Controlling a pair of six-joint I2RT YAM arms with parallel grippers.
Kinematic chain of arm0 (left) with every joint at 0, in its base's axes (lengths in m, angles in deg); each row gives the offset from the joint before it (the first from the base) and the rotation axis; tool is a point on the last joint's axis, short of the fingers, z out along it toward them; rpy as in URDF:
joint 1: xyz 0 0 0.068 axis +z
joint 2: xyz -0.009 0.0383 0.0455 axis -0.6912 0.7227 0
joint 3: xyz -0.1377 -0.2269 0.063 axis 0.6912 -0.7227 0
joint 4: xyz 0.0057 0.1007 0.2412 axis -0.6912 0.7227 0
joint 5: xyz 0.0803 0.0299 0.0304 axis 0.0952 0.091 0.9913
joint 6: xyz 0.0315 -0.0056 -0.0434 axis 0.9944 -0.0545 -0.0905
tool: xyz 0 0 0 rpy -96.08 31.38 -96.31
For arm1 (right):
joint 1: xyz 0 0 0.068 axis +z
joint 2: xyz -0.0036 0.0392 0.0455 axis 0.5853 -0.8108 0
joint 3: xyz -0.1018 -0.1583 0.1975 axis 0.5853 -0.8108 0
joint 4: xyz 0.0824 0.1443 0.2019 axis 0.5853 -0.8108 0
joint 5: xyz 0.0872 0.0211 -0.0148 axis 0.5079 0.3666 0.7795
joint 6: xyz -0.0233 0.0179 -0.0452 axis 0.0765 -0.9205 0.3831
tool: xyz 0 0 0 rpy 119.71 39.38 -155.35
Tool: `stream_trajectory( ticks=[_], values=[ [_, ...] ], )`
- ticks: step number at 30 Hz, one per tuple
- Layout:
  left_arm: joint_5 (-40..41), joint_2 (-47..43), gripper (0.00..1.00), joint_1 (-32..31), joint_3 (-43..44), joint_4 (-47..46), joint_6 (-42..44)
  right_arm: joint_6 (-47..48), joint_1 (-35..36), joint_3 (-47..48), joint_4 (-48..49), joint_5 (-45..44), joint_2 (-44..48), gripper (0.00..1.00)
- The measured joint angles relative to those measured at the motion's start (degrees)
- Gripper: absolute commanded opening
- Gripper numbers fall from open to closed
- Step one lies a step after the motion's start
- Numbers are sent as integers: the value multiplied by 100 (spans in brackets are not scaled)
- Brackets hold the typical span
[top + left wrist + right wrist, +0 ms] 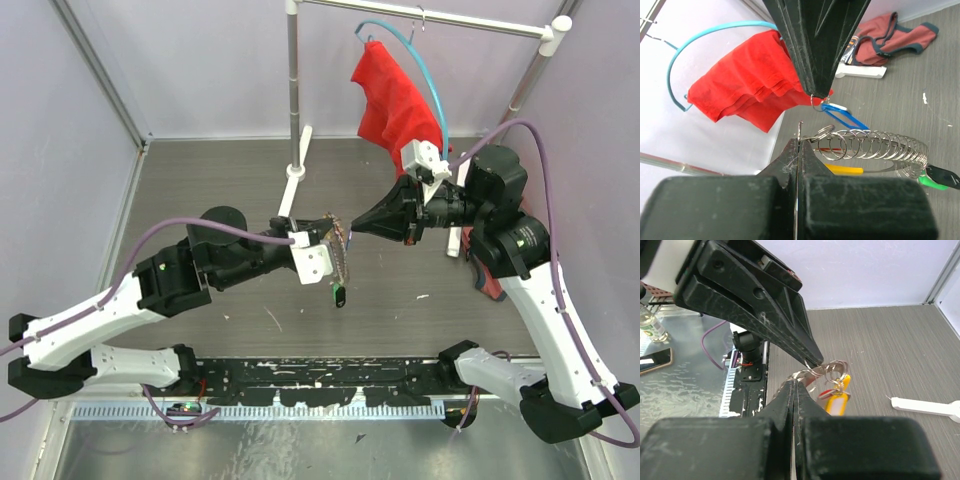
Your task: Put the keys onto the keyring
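My left gripper is shut on the keyring, a thin grey loop seen edge-on between its jaws and held above the table. The loop is one long coil of wire, like a spring. Yellow, red and green keys hang from it, and the yellow key shows in the right wrist view. My right gripper meets the left one tip to tip. It is shut on the small ring of the blue key, right beside the loop's end. A dark key dangles lowest.
A clothes rail at the back carries a red garment on a light-blue hanger. The rail's white foot lies just behind the grippers. A maroon garment lies on the table by the right arm. Walls close in on both sides.
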Motion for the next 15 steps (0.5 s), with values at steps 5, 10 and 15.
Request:
stream_trajectory(
  ticks=[5, 10, 15],
  values=[
    [304, 55, 0, -66, 0, -22, 118, 0, 0, 9, -4, 83, 0, 1],
    [533, 81, 0, -136, 0, -61, 142, 2, 0, 7, -7, 79, 4, 1],
    [595, 203, 0, -166, 118, -4, 22, -2, 0, 7, 17, 76, 4, 1]
  ],
)
